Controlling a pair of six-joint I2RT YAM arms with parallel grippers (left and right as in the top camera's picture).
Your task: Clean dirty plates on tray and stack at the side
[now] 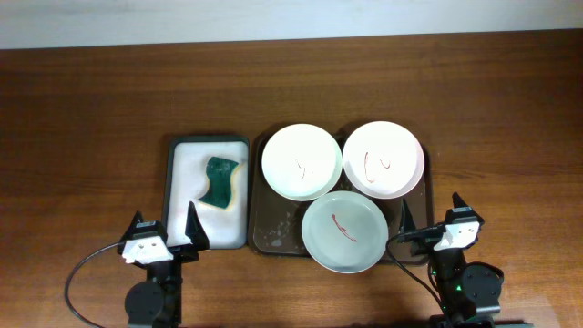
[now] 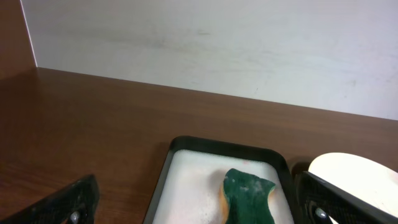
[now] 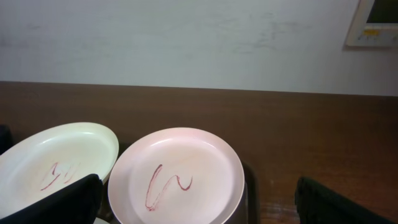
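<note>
Overhead, I see a big brown table (image 1: 91, 91). In the middle of the frame lies the dark tray (image 1: 271, 230), with little white foam specks on its lower left part. Just to its left is a smaller white tray (image 1: 182, 157).

All three plates sit on the dark tray, packed close with their edges meeting. The cream plate (image 1: 301, 161) is at the upper left of the tray, the pinkish plate (image 1: 383, 159) is at the upper right, and the green plate (image 1: 344, 231) is below them. Each one has a thin red squiggle in the middle, so each one looks dirty.

A green sponge (image 1: 219, 182) lies on the white tray, and nothing is touching it.

At the bottom of the frame are the two claws. The left gripper (image 1: 166, 219) is at the lower edge of the white tray, spread wide and holding nothing. The right gripper (image 1: 431, 208) is just right of the green plate, also spread wide and empty.

I think the job has not begun. No plate is wiped, no plate is stacked at the side, and all three need both.
</note>
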